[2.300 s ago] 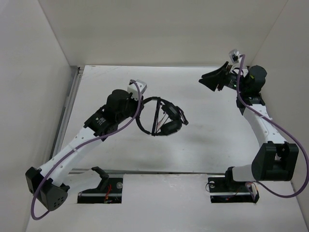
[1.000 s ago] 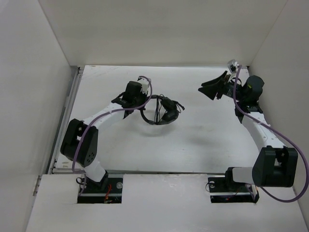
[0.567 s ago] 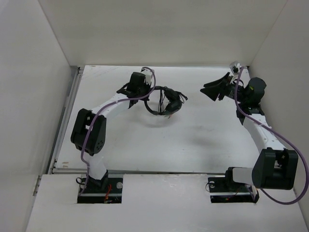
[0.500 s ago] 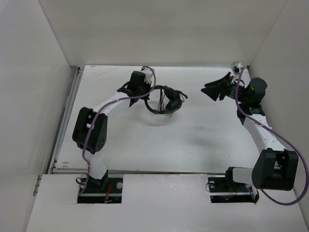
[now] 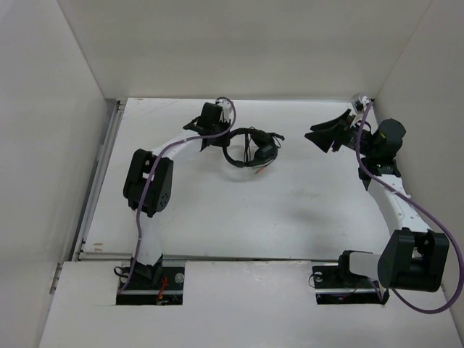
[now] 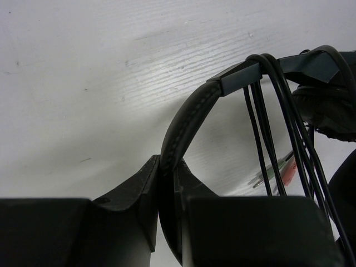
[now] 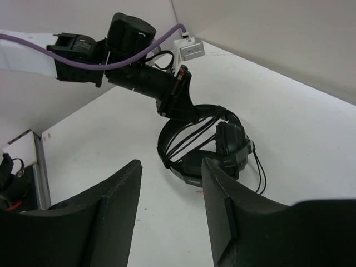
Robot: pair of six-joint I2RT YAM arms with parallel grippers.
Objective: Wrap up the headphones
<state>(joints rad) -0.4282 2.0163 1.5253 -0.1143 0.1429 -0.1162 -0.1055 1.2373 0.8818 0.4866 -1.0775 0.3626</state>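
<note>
Headphones [image 5: 250, 148], table's [image 5: 217, 210] 12 o'clock end; long axis 9-to-3 o'clock, earcups [image 5: 265, 151] toward 3, headband [image 6: 189, 119] toward 9, pinched tight by left gripper [image 6: 167, 172]. Right gripper [image 5: 326, 134] at 3 o'clock, well apart, jaws spread.

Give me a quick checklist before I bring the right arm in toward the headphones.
1. Left end effector shut on the headband of the headphones: ok.
2. Right end effector open, empty, apart from the headphones: ok.
3. Cable looped across the headband in several strands: ok.
4. Plug tucked in: not ok, it hangs loose beneath the loops.
5. Earcups off the table: ok.
</note>
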